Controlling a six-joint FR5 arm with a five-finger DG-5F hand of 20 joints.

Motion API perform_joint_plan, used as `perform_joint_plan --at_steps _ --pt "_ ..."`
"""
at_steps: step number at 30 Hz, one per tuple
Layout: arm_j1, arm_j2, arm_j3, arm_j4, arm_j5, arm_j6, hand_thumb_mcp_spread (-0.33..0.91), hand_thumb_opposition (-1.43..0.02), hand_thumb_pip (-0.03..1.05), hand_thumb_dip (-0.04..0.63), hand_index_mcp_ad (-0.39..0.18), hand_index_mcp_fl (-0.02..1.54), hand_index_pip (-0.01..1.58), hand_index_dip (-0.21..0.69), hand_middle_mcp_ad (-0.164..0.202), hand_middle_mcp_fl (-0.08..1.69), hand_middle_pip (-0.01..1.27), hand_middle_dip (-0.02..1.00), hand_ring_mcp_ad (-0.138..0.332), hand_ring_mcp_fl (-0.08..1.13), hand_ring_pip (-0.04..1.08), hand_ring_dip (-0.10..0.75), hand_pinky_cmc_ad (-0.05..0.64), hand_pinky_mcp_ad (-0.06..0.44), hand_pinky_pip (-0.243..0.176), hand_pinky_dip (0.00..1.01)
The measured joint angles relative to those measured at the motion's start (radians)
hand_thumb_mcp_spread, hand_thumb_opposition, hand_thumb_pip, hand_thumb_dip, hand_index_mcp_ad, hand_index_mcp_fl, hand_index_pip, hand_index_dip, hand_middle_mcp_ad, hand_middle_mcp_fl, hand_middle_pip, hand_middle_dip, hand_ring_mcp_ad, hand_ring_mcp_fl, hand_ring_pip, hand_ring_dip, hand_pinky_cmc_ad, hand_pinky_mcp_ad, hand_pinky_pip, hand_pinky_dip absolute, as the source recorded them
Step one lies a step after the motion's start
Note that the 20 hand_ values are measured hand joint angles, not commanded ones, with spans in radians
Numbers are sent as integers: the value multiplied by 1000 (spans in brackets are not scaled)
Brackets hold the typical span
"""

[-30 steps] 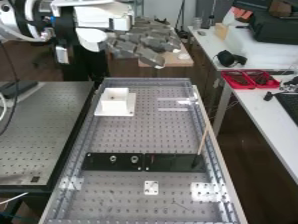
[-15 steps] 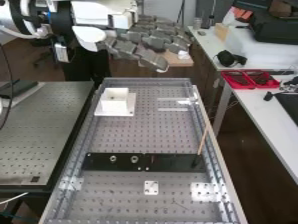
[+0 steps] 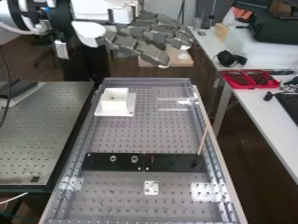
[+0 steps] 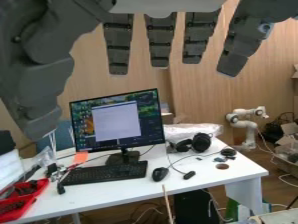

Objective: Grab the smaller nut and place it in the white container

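Fingers [image 4: 160,42] straight, apart, holding nothing; white container [image 3: 114,105], larger nut [image 3: 113,158], bearing [image 3: 134,159] lower than them. Delivery of smaller nut (done or pending): cannot tell.

Robot hand [image 3: 143,42], white container [image 3: 114,105], larger nut [image 3: 113,158], bearing [image 3: 134,159]

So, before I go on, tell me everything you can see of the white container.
The white container is a small, boxy piece with straight sides and squared corners, smooth and matte, looking like plastic. It stands upright on a flat white base plate that reaches out past its walls. It sits toward the far end of the perforated bench, left of centre in the high view. The hand isn't touching it. I can't tell whether anything is inside.
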Motion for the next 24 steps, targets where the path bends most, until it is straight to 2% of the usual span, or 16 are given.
perform_joint_plan --at_steps 8,24 --pt "3 12 -13 31 11 14 215 -700 586 115 -140 223 87 271 75 12 134 237 148 12 91 134 379 297 -75 291" --pt "1 33 -29 15 1 -5 215 -703 581 113 -140 222 70 286 75 12 134 237 148 12 91 134 398 297 -79 291"
